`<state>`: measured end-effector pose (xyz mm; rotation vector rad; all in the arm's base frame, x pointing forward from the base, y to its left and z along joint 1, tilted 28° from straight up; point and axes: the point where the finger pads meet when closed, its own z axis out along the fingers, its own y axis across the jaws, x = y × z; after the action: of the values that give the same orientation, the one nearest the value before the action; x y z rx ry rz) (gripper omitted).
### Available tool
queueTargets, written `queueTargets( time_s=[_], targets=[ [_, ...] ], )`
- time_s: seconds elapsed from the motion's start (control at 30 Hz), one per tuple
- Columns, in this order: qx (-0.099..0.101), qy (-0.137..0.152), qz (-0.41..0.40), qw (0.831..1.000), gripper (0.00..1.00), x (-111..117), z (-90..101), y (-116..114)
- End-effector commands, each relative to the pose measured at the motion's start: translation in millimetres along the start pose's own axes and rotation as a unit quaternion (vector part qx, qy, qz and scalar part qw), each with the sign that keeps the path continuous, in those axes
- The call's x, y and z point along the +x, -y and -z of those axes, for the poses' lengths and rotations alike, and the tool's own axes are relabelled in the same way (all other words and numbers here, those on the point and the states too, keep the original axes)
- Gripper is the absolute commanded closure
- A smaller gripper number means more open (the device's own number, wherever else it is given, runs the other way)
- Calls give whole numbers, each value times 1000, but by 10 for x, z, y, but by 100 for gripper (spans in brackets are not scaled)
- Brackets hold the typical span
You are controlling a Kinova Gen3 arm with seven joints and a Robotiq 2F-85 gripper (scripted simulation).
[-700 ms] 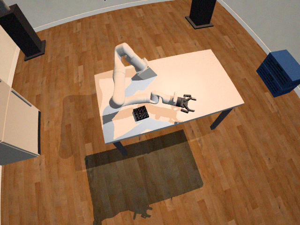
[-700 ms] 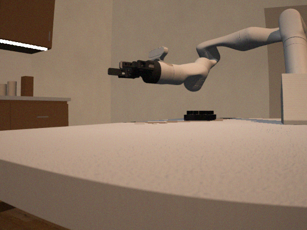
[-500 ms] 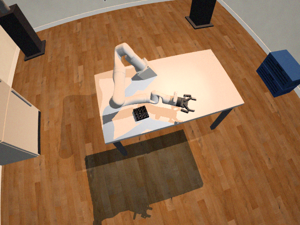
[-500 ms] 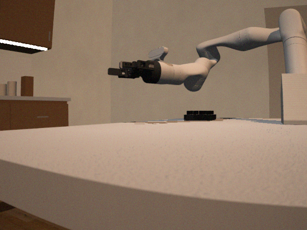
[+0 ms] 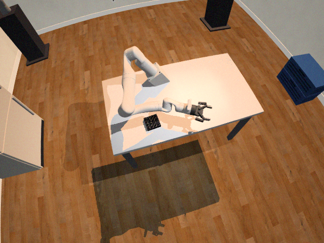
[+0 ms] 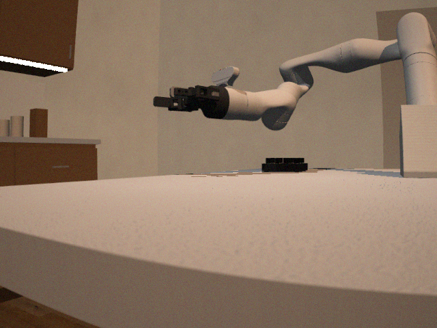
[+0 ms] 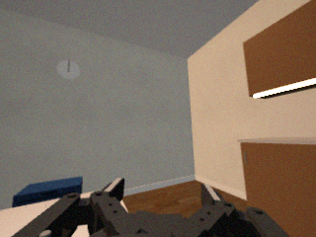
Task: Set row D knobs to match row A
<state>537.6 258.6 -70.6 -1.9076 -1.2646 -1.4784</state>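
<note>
Note the hand (image 5: 209,113) (image 6: 163,96) (image 7: 161,190) released, with fingers spread wide, raised above the counter (image 5: 222,78) (image 6: 212,219) (image 7: 30,219) and pointed away from the knob box (image 5: 152,122) (image 6: 285,165). Locate the knob box on the counter, lower than the hand, well apart, behind the wrist.

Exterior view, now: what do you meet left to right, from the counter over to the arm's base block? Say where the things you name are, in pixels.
Wooden counter cabinet (image 6: 46,160) → open gripper (image 6: 162,97) (image 5: 210,113) (image 7: 161,190), raised above the table → black knob box (image 6: 284,167) (image 5: 152,122) on the table → pale base block (image 6: 420,141) (image 5: 160,79) under the arm.
</note>
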Motion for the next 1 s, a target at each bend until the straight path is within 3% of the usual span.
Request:
queueTargets(
  time_s=[0.0, 0.97],
  targets=[
    [0, -1, 1, 1000, 0, 15, -3, -1],
    [17, -22, 43, 999, 0, 231, 15, -19]
  ],
)
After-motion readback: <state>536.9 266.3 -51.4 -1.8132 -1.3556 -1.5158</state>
